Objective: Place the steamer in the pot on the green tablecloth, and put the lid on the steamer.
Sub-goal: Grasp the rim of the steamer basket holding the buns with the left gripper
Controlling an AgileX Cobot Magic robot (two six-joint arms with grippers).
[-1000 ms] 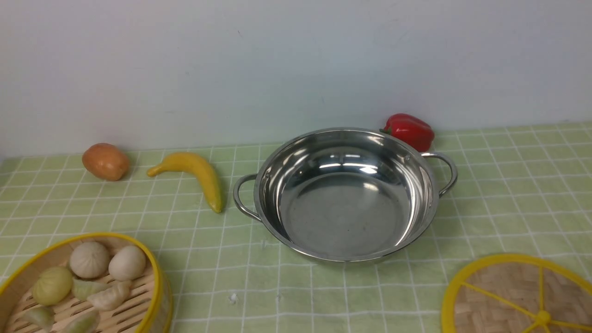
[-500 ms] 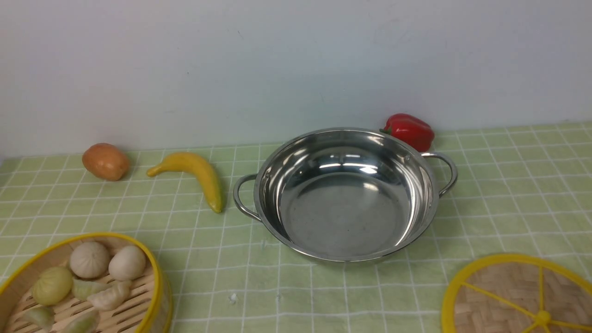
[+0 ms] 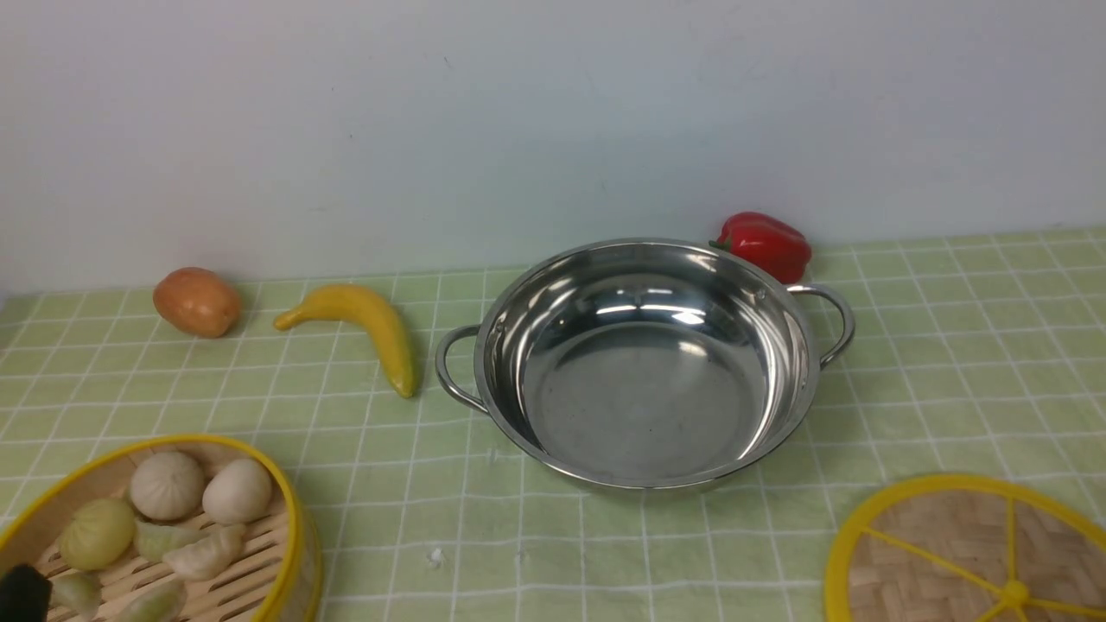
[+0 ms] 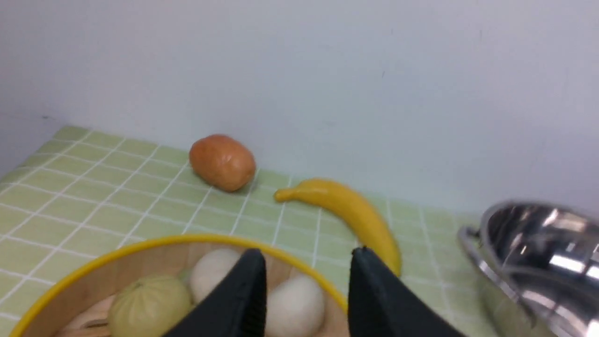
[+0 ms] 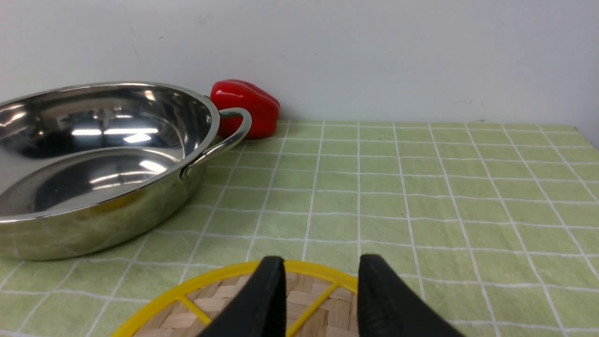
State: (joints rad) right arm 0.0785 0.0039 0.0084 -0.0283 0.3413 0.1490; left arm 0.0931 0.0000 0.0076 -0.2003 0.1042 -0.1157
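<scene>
The steamer (image 3: 173,536), a yellow-rimmed bamboo basket of white and pale green buns, sits at the front left on the green tablecloth (image 3: 950,363). My left gripper (image 4: 307,252) hovers part open at its near left side, with nothing between the jaws. One of its black fingertips (image 3: 22,594) shows in the front view's corner. The empty steel pot (image 3: 644,363) stands in the middle. The lid (image 3: 968,553), a flat woven disc with yellow spokes, lies at the front right. My right gripper (image 5: 321,259) is part open, short of the lid's (image 5: 220,299) far edge.
A yellow banana (image 3: 363,324) lies just left of the pot's left handle. A round orange-brown fruit (image 3: 197,301) sits further left by the wall. A red pepper (image 3: 765,244) rests behind the pot's right handle. The white wall closes off the back.
A black tip of my left gripper has come into the front view's bottom left corner, over the steamer. Nothing else has moved.
</scene>
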